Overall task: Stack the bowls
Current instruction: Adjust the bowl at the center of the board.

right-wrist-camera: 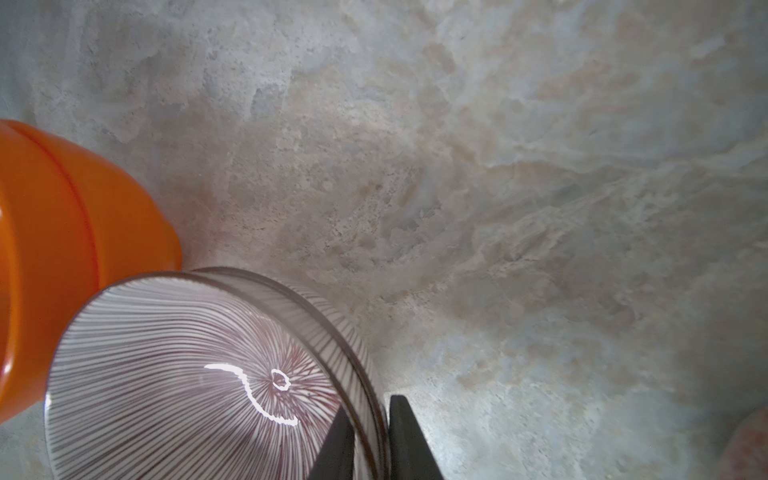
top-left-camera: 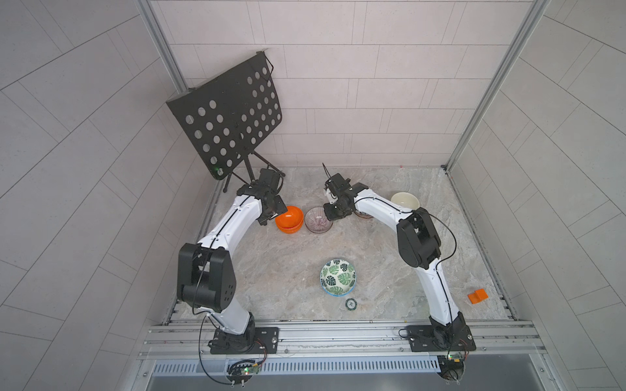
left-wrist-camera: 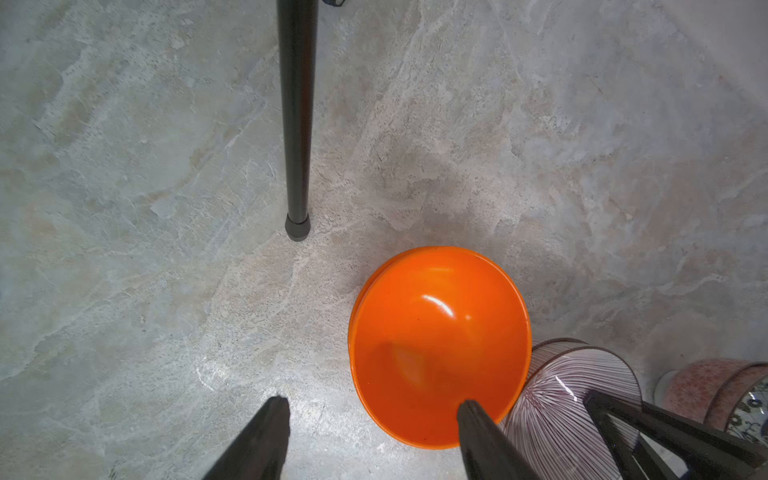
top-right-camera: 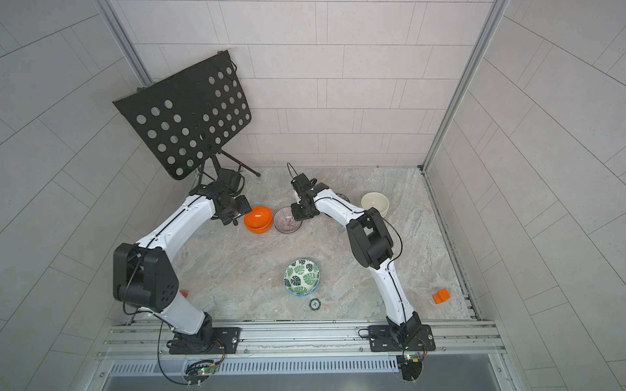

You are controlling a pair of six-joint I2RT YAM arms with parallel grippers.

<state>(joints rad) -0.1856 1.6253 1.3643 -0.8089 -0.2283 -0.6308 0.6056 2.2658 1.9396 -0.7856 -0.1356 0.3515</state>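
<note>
Two plain orange bowls (top-left-camera: 289, 219) (left-wrist-camera: 440, 345) sit nested at the back left. My left gripper (left-wrist-camera: 374, 403) is open, with one finger over the orange rim and the other over bare table. Touching the orange pair stands a purple radial-striped bowl (top-left-camera: 316, 220) (right-wrist-camera: 187, 374), with what looks like a second one under it. My right gripper (right-wrist-camera: 370, 409) is shut on its rim, one finger inside and one outside. In both top views a green leaf-print bowl (top-left-camera: 338, 277) (top-right-camera: 301, 276) sits near the front. A cream-white bowl (top-left-camera: 404, 200) is at the back right. A pink-speckled bowl (top-right-camera: 342, 197) peeks from behind the right arm.
A black perforated music stand (top-left-camera: 230, 118) leans over the back left corner, and one leg (left-wrist-camera: 296, 124) ends close to the orange bowls. A tiny green-rimmed disc (top-left-camera: 351, 303) lies just in front of the green bowl. An orange block (top-left-camera: 477, 296) sits near the right edge.
</note>
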